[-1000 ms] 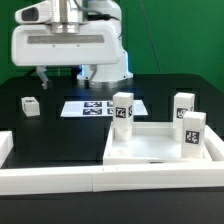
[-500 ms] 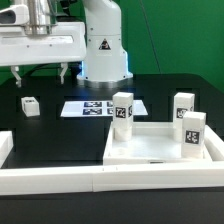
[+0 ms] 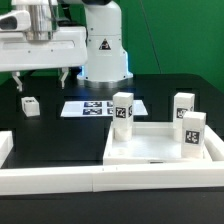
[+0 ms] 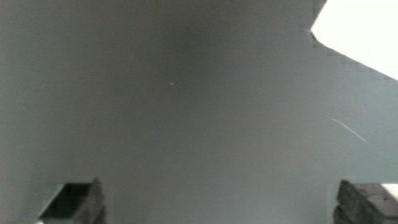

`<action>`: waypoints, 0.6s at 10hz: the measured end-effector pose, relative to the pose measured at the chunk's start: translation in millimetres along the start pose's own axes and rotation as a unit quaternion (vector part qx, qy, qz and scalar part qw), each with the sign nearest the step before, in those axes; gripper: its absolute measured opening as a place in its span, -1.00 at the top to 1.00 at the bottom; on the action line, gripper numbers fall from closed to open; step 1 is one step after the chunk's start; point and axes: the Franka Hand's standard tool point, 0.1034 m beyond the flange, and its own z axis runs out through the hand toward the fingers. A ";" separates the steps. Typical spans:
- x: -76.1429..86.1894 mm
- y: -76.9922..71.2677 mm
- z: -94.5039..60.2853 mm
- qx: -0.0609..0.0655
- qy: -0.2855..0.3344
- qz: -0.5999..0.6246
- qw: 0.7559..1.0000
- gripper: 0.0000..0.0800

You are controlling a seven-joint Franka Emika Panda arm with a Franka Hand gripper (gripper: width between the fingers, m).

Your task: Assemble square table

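Note:
The white square table panel (image 3: 150, 150) lies at the exterior view's right front. Three white tagged legs stand upright on it: one at its back-left corner (image 3: 123, 110), one at the back right (image 3: 183, 106), one at the right (image 3: 192, 132). A fourth leg (image 3: 30, 105) lies alone on the black table at the exterior view's left. My gripper (image 3: 44, 80) hangs open and empty above and a little behind that leg. In the wrist view the gripper (image 4: 222, 205) has its fingertips (image 4: 75, 200) wide apart over bare dark table; the leg is out of that view.
The marker board (image 3: 98, 108) lies flat between the lone leg and the panel. Long white border bars run along the front (image 3: 90, 180) and the left edge (image 3: 5, 146). A white corner (image 4: 365, 30) shows in the wrist view; I cannot tell what it belongs to.
The gripper has moved toward the exterior view's left and dropped a little, ending above the lone leg. The legs and the panel have not moved.

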 end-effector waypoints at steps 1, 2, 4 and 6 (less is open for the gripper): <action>-4.6 2.6 6.6 0.011 -0.059 0.007 0.998 -0.62; -12.4 11.9 14.4 0.019 -0.101 0.013 0.995 -0.62; -13.4 11.0 22.5 0.028 -0.162 0.011 0.986 -0.62; -16.8 8.9 24.9 0.039 -0.210 0.003 0.977 -0.62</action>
